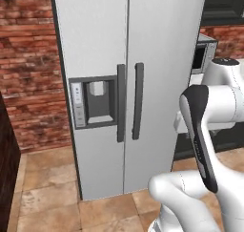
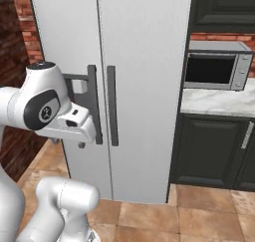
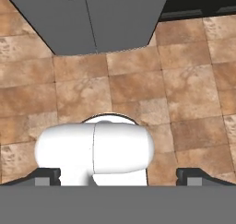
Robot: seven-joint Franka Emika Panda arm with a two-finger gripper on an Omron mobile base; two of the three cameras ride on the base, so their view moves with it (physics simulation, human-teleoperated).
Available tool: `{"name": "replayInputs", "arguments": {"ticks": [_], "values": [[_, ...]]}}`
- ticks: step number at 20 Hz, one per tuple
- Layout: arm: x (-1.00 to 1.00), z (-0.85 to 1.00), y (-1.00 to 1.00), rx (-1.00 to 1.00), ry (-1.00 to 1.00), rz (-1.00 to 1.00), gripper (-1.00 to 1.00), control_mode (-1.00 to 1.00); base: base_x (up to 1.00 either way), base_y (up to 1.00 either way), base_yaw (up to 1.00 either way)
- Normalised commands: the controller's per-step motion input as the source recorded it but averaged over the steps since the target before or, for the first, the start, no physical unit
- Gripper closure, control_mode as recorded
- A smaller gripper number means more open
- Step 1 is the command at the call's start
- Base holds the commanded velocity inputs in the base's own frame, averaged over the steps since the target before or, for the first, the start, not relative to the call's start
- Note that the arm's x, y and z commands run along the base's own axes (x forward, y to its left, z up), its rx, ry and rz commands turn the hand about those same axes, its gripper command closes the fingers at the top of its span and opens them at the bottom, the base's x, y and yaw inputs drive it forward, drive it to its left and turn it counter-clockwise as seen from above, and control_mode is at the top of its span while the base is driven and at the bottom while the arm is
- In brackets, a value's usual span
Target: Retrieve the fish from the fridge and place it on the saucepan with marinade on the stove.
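Observation:
The fridge point(image 1: 100, 45) stands straight ahead with both light-grey doors closed, its dark vertical handles point(image 1: 129, 102) side by side and a water dispenser recess point(image 1: 97, 101) in the left door. The same fridge point(image 2: 134, 61) fills the middle of the right base view, and its bottom edge point(image 3: 92, 15) runs across the top of the hand view. My gripper point(image 2: 66, 143) hangs in front of the left door, pointing down at the floor. Its fingertips point(image 3: 46, 176) stand far apart, open with nothing between them. The fish is hidden; the saucepan and stove are out of view.
A microwave point(image 2: 215, 69) sits on a pale counter point(image 2: 219, 102) right of the fridge, over dark cabinets point(image 2: 214, 151). A brick wall point(image 1: 28, 68) flanks the fridge's left. Brown floor tiles point(image 3: 184, 80) lie below the hand.

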Motion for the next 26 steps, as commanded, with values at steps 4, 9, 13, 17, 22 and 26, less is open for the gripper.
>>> {"name": "replayInputs", "arguments": {"ticks": [4,9,13,17,22,26], "values": [[0.00,0.00,0.00,0.00,0.00,0.00,-1.00,1.00,0.00,0.20,0.00],[0.00,0.00,0.00,0.00,0.00,0.00,-1.00,1.00,-0.07,0.29,0.15],[0.00,0.00,0.00,0.00,0.00,0.00,-1.00,1.00,-0.05,0.12,0.16],[0.00,0.00,0.00,0.00,0.00,0.00,-1.00,1.00,-0.06,0.00,0.02],[-0.03,-0.04,-0.02,0.01,-0.11,0.00,-1.00,-1.00,-0.01,0.00,0.00],[0.00,0.00,0.00,0.00,-0.40,0.00,-1.00,-1.00,0.00,0.00,0.00]]}}
